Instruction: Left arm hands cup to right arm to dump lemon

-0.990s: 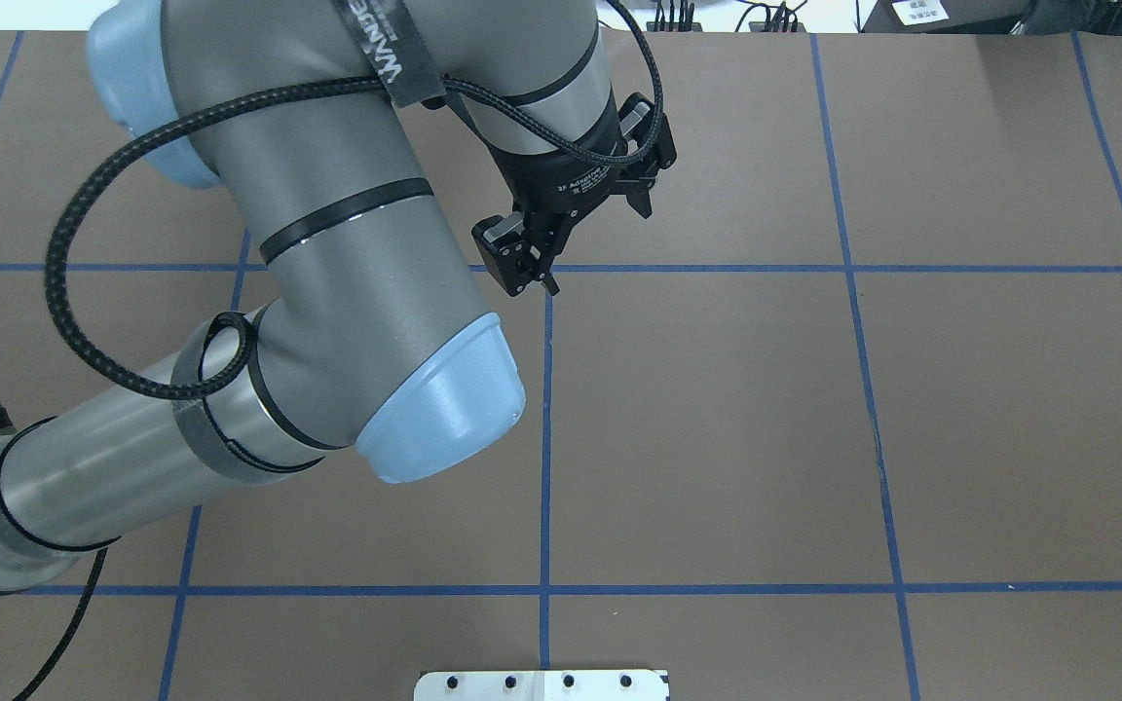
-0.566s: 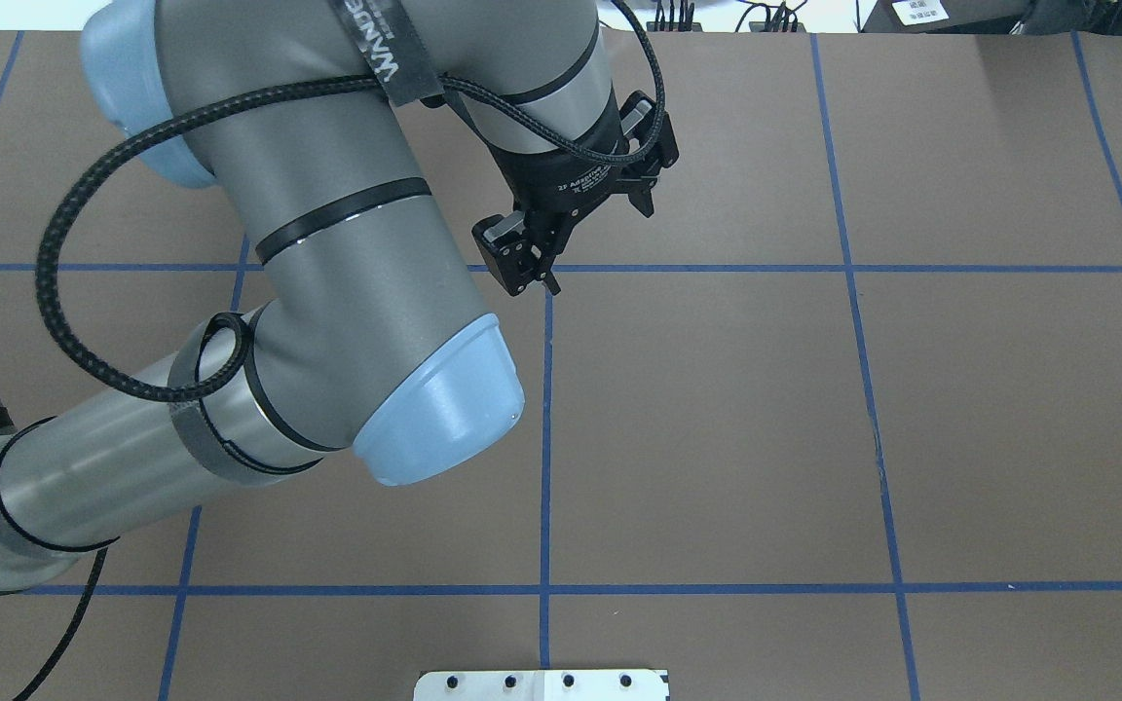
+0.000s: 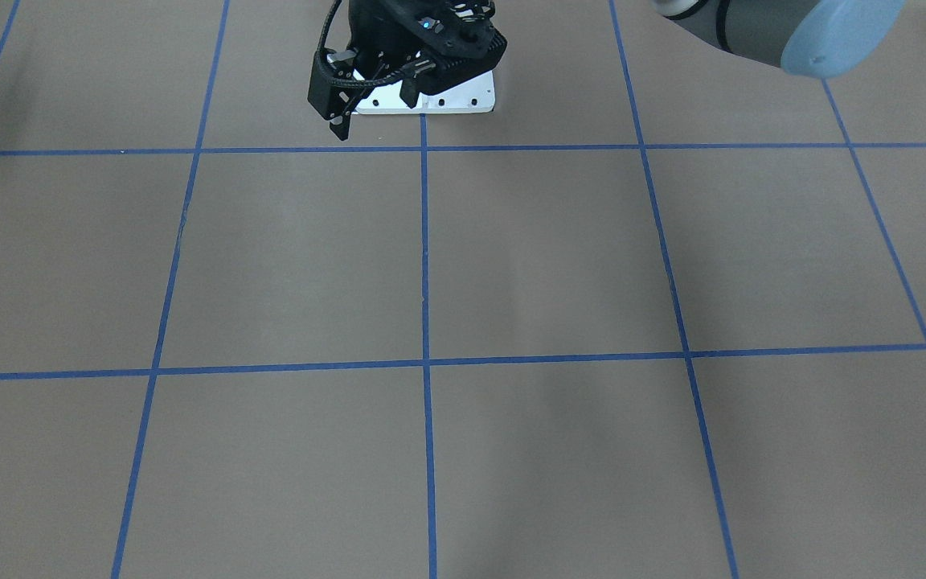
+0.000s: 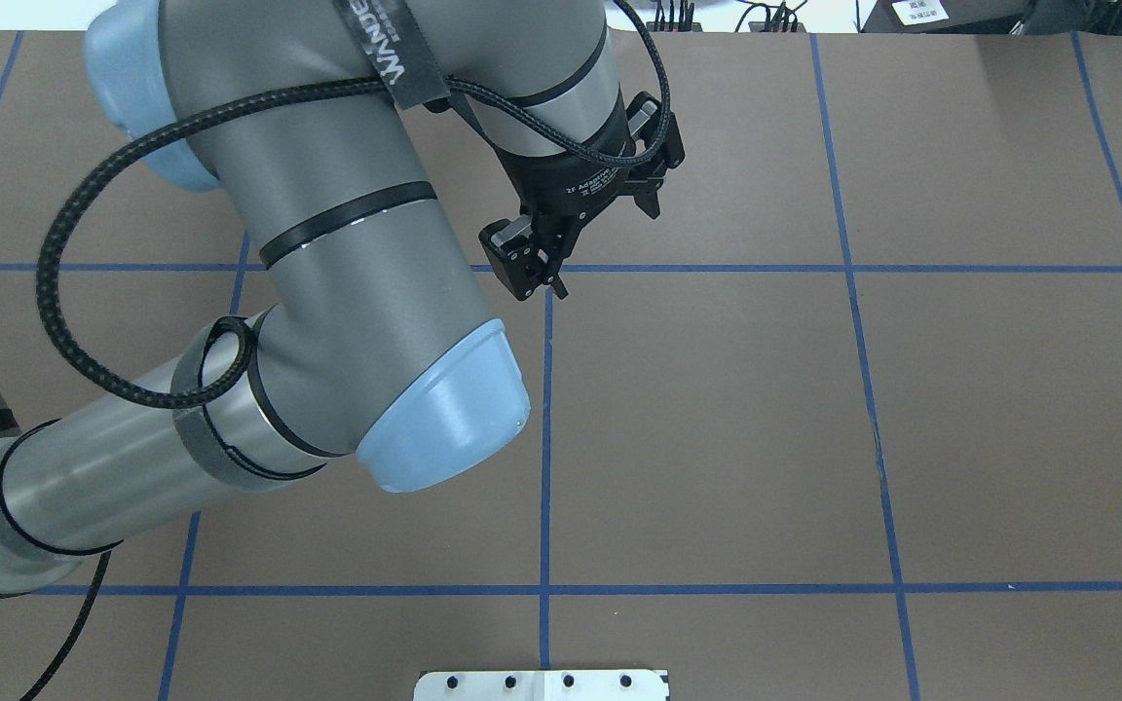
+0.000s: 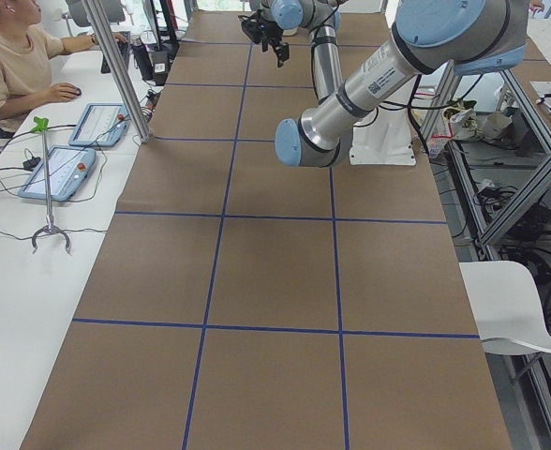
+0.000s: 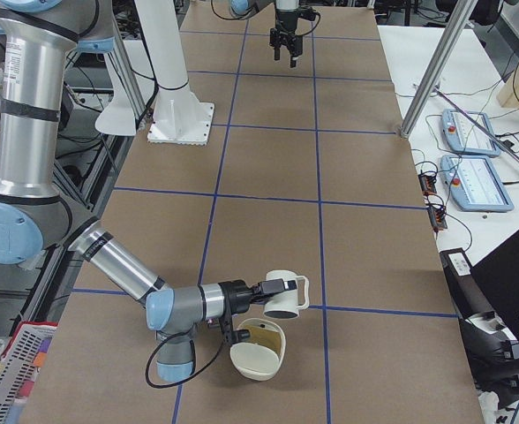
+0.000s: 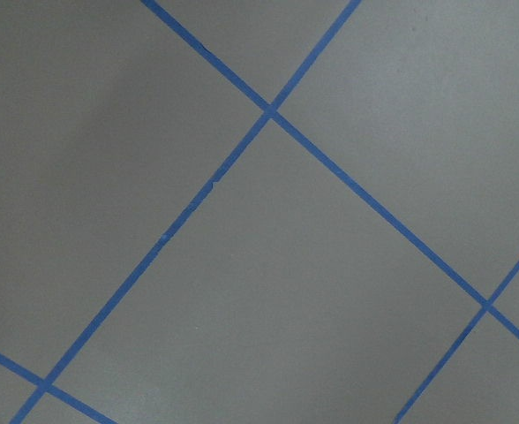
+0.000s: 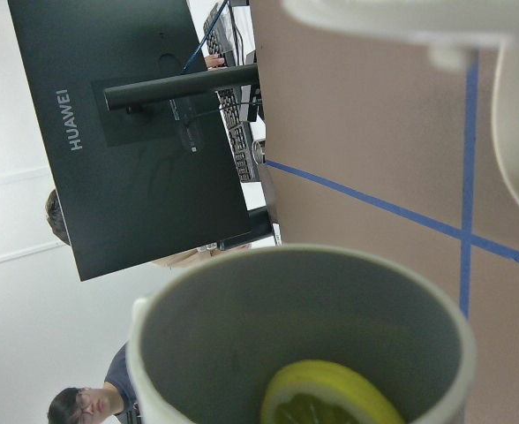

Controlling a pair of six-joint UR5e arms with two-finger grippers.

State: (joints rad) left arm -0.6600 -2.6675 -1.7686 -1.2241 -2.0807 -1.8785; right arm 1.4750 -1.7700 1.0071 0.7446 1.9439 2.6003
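Overhead exterior has the left arm (image 4: pixel 356 292) folded in from the frame's left, the left gripper (image 4: pixel 606 250) hanging high over the table (image 4: pixel 912 438) with its fingers wide apart. In exterior right, lower centre, the right arm (image 6: pixel 118 265) lies low with the right gripper (image 6: pixel 264 291) at the cup (image 6: pixel 286 299), gripping it. Just below, a tilted white vessel (image 6: pixel 242 360) holds the lemon (image 8: pixel 330 397). Since a moment ago the left gripper has nudged slightly rightward, its fingers just as wide.
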